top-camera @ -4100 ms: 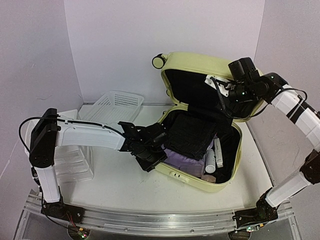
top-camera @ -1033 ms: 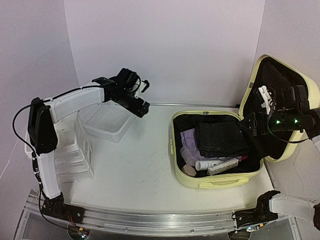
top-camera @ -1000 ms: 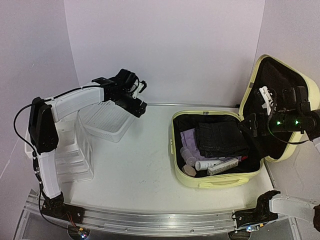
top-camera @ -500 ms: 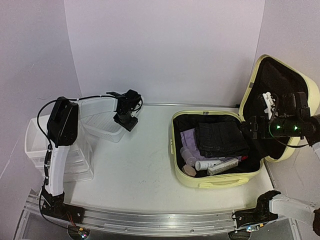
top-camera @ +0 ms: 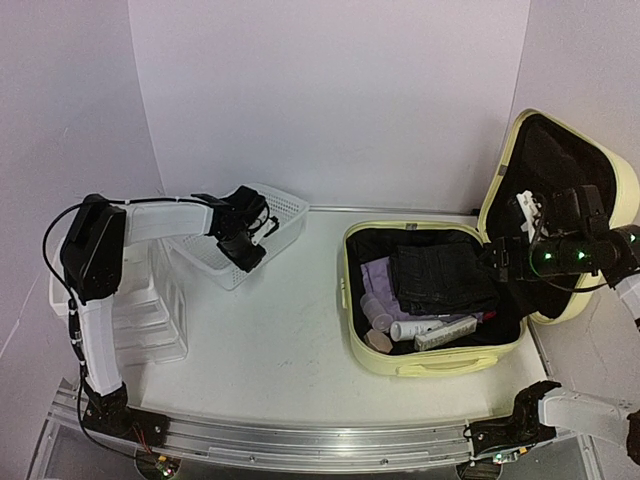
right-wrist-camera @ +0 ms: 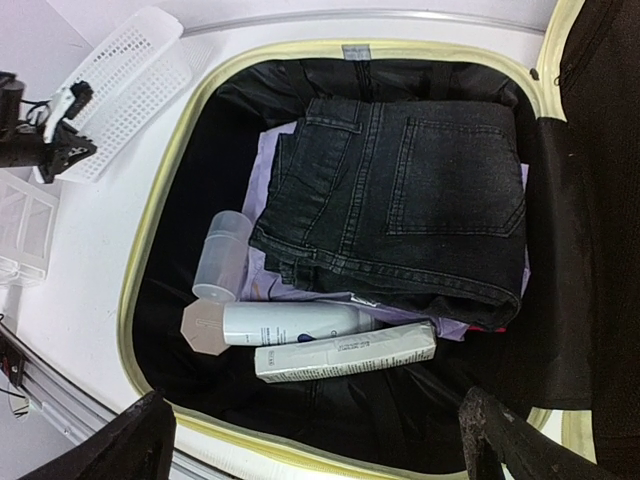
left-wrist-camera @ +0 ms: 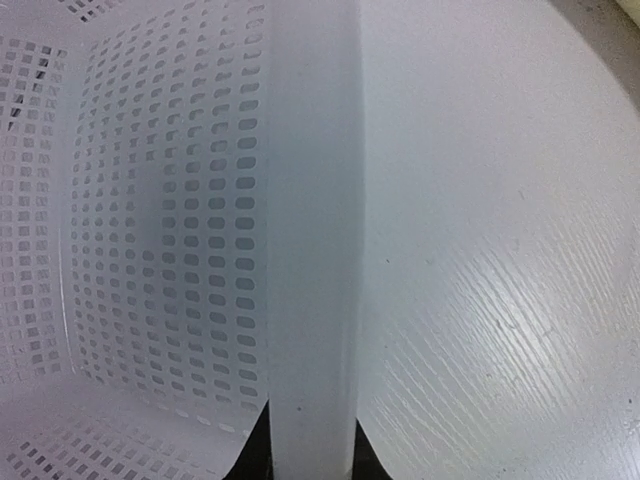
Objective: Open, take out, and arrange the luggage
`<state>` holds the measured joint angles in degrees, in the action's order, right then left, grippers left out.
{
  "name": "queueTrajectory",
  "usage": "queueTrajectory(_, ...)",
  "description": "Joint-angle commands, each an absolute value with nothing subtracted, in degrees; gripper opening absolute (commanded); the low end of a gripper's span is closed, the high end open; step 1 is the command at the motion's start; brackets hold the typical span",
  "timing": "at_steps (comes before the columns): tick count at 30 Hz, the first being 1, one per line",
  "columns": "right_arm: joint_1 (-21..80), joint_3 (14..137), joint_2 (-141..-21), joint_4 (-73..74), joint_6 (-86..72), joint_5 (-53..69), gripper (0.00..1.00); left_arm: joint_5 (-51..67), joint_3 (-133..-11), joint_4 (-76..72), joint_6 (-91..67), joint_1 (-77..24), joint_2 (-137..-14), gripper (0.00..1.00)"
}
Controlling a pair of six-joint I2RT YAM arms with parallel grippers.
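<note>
So compared to a second ago, the left arm has dropped from up high down to the white mesh plastic basket (top-camera: 262, 212). Its left pincer (left-wrist-camera: 308, 464) was spread wide back then. Now it's clenched on the basket's rim, which runs right between the two dark fingers in the wrist view. The basket has also slid to the right and sits a bit skewed, with one end just beside the clear plastic drawer organizer (top-camera: 150, 322). The right arm has barely budged, maybe sagged a touch.

The big pale yellow hard-shell suitcase (top-camera: 440, 362) hasn't moved in that second. It lies open on the right side of the white desk (top-camera: 290, 350), base flat, lid standing up against the right wall with the black lining facing in. It's well apart from the left pincer, off to that pincer's right, with a bare stretch of desk between them.

The right pincer (right-wrist-camera: 310, 430) is released, fingers spread wide, hanging over the open base near the lid and touching nothing.

Inside the base there's a folded pair of black jeans (right-wrist-camera: 400, 190) on a lilac cloth (right-wrist-camera: 272, 160). In front of those are a cloudy plastic cup (right-wrist-camera: 220, 258), a peach octagonal cap (right-wrist-camera: 205, 328), a white tube (right-wrist-camera: 300, 322) and a long white box (right-wrist-camera: 345, 352).
</note>
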<state>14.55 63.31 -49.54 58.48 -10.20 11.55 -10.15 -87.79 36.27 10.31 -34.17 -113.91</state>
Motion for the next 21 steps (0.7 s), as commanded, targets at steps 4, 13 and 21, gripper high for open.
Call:
queueTrajectory(4, 14.6, 63.54, -53.98, 56.53, -10.46, 12.82, 0.98, -0.68, -74.47, 18.93, 13.57, -34.46, -97.4, 0.0)
queueTrajectory(13, 14.61, 63.36, -58.17, 54.49, -10.71, 14.54, 0.98, 16.9, -55.43, 6.67, 31.91, -36.69, -78.05, 0.0)
queueTrajectory(21, 14.64, 64.02, -60.32, 53.62, -10.55, 16.33, 0.98, 17.18, -41.85, 6.83, 48.62, -39.78, -66.28, 0.0)
